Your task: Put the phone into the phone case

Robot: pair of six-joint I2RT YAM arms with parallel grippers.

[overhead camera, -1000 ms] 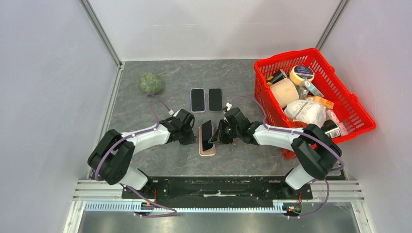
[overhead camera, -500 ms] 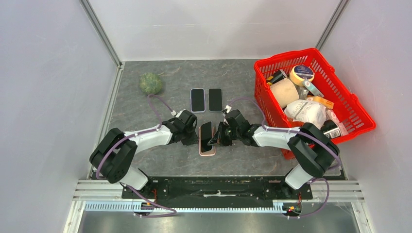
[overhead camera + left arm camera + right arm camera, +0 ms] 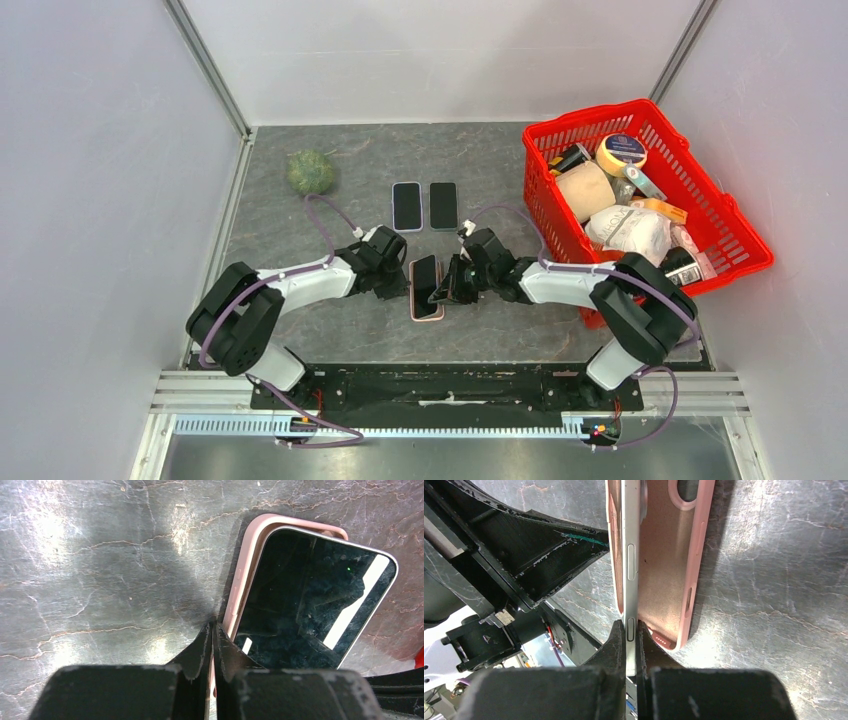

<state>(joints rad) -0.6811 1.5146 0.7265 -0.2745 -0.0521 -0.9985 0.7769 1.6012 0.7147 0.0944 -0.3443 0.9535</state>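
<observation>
Plainly, the phone (image 3: 424, 280) is only half home. It sits tilted over the pink phone case (image 3: 428, 313), which lies flat on the worktop (image 3: 330, 330) between the two arms. One long edge of the phone is down against the case's wall on the left arm's side. The other long edge is raised and pinched in the right jaws, which are closed on its thin side right by the buttons.

The left jaws are closed to a sliver, with their tips at the case's outer wall (whether they nip the rim itself I cannot tell).

The main risk I see is misalignment. From above, the phone looks skewed and shifted up the case, so the case's near end shows bare. Pressing it flat like this could leave a corner riding on the rim. The case might also skid or tip if the left jaws give way. The pinch is narrow, so the phone may twist or slip out.
</observation>
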